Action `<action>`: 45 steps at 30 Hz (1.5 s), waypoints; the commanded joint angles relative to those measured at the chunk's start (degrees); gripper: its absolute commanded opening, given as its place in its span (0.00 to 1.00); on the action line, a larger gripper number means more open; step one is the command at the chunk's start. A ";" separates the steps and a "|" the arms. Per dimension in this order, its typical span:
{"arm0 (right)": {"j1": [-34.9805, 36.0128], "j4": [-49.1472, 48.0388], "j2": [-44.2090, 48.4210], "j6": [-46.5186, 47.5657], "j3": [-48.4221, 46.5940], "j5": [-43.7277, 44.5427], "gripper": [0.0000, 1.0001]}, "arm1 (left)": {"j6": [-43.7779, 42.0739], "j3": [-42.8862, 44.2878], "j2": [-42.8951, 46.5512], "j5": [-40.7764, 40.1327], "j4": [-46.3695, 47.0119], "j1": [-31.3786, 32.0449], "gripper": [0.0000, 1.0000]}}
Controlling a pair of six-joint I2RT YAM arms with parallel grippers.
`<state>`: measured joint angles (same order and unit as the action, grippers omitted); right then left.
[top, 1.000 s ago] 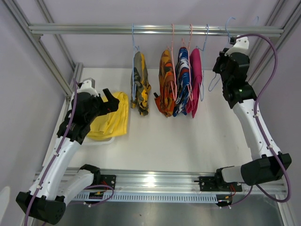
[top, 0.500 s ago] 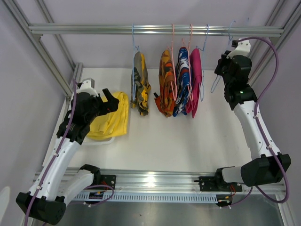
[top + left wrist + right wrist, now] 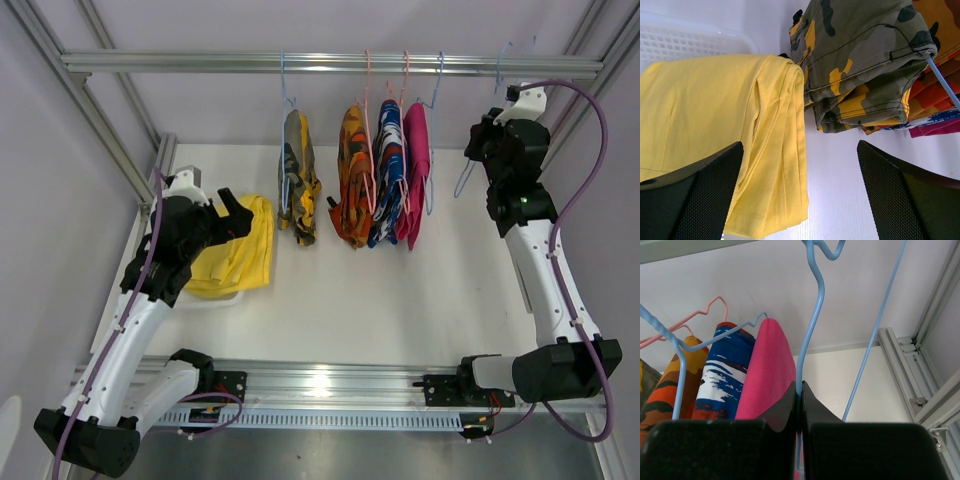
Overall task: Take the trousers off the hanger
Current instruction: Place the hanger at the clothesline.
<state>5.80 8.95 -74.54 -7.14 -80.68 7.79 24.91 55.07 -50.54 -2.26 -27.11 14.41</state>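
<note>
White tabletop [image 3: 400, 290] under a silver aluminium rail [image 3: 200, 64]. Four small cloth trousers hung on wire hangers from the rail's middle: olive-yellow camouflage pair [image 3: 298, 180], orange patterned pair [image 3: 352, 185], blue-red-white patterned pair [image 3: 387, 165], plain magenta pink pair [image 3: 416, 165]. Plain yellow trousers [image 3: 240, 255] lay below the rail's left part, draped over a white mesh basket [image 3: 690, 42], directly under the left gripper [image 3: 799, 145], fingers [image 3: 700, 190] spread and empty. Right gripper [image 3: 799, 386], near the rail's right end, was clamped on an empty light-blue wire hanger [image 3: 812, 315]; the magenta pair hung just beside its fingers.
</note>
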 commanded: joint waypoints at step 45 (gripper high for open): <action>-13.88 10.65 -6.58 -10.61 -9.32 -33.46 0.04 | -0.12 -0.40 0.18 1.82 1.89 -1.23 0.99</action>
<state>-7.03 21.30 -83.53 -16.29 -90.19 -24.14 24.93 55.07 -50.57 -1.23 -27.11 13.82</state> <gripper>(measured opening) 0.035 0.994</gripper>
